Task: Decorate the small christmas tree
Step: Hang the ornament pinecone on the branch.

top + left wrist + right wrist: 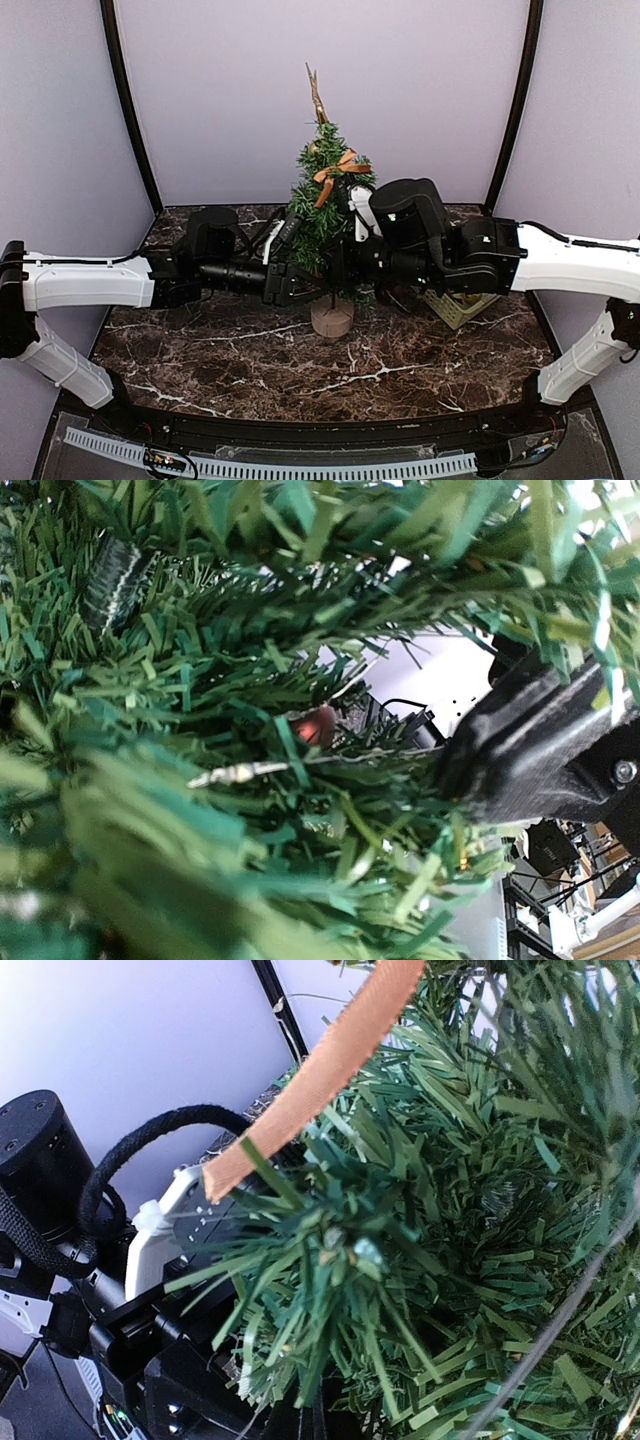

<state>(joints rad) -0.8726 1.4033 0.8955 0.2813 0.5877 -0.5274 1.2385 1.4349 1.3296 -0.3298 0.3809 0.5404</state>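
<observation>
As small christmas tree (322,190) partly hides both: right end effector (345,271) pressed together, left end effector (314,287) unclear.

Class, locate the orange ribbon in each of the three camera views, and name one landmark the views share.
Top external: the orange ribbon is tied as a bow high on the small christmas tree, below its golden topper.
Left wrist: not in it; green needles fill the picture.
Right wrist: one ribbon tail slants from top centre down to left of middle.
Shared landmark: the tree's green needle branches, in all three views.
</observation>
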